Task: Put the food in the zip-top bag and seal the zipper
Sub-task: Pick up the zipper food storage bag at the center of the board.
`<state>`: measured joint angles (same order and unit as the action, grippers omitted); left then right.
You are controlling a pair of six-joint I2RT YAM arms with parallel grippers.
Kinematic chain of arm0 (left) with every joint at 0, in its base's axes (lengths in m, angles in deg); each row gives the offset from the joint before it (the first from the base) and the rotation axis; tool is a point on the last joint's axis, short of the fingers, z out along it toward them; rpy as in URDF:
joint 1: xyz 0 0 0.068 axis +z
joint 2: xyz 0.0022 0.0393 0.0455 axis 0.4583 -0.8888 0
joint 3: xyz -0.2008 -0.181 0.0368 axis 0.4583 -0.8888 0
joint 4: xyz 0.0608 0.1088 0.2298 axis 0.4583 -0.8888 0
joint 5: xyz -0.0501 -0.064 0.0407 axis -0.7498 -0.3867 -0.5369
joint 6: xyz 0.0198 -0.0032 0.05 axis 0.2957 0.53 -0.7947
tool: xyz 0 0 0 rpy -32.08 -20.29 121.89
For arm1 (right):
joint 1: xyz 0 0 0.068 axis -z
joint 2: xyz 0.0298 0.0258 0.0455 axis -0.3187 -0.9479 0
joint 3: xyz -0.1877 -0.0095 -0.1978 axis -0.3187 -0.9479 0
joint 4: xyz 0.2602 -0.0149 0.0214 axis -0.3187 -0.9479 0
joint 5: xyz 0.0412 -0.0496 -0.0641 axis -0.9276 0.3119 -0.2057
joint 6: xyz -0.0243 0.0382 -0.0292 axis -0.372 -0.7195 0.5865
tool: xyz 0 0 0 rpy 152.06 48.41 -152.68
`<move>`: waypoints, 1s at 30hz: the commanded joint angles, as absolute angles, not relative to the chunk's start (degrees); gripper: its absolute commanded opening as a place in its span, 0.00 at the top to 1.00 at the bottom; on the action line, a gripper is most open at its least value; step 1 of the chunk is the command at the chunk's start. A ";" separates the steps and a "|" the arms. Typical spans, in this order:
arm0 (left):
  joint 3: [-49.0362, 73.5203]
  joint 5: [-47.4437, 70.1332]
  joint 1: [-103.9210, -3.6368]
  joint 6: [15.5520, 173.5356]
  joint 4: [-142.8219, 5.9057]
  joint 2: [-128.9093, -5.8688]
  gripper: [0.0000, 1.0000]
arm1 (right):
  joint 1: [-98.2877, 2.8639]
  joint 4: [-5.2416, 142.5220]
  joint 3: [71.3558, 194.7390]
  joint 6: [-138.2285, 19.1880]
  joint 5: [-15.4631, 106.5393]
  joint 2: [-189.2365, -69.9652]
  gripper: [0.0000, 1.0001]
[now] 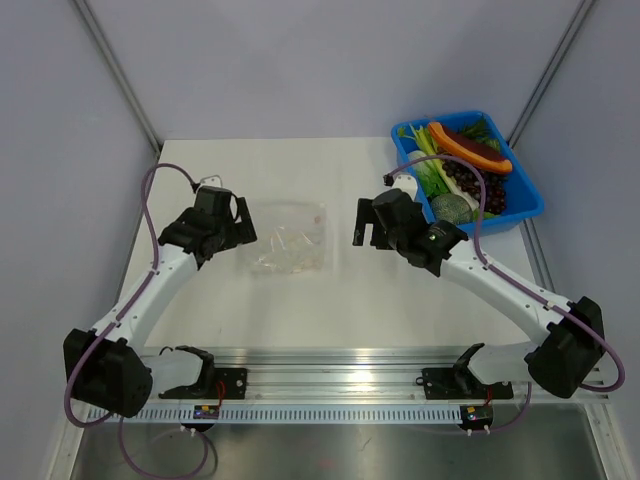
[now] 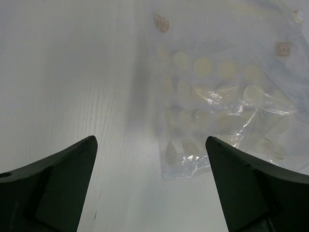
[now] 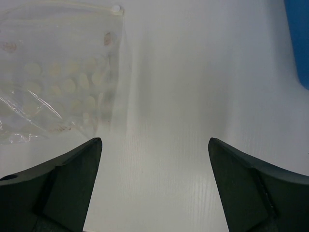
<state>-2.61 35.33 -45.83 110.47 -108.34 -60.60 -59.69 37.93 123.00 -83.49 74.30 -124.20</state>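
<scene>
You have the zip-top bag (image 1: pixel 288 238) on the table (image 1: pixel 330 310), between the left gripper (image 1: pixel 240 220) and right gripper (image 1: pixel 362 222); the food (image 1: pixel 470 148) lies in the bin (image 1: pixel 512 222), far right.

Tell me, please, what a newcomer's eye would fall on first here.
The blue bin at the table's far right corner, heaped with colourful produce, catches the eye first. Next comes the clear dotted zip-top bag lying mid-table, flanked by the open left gripper and open right gripper.

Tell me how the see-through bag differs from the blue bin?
The bag is clear with white dots; the bin is solid blue. The bag lies flat and crinkly; the bin stands with upright walls. The bag looks empty; the bin is full of food. Both sit on the white table.
</scene>
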 commanded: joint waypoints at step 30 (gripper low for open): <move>-2.44 3.18 -52.61 112.67 -94.03 -62.22 0.01 | -59.63 36.19 121.22 -80.92 77.18 -113.74 0.01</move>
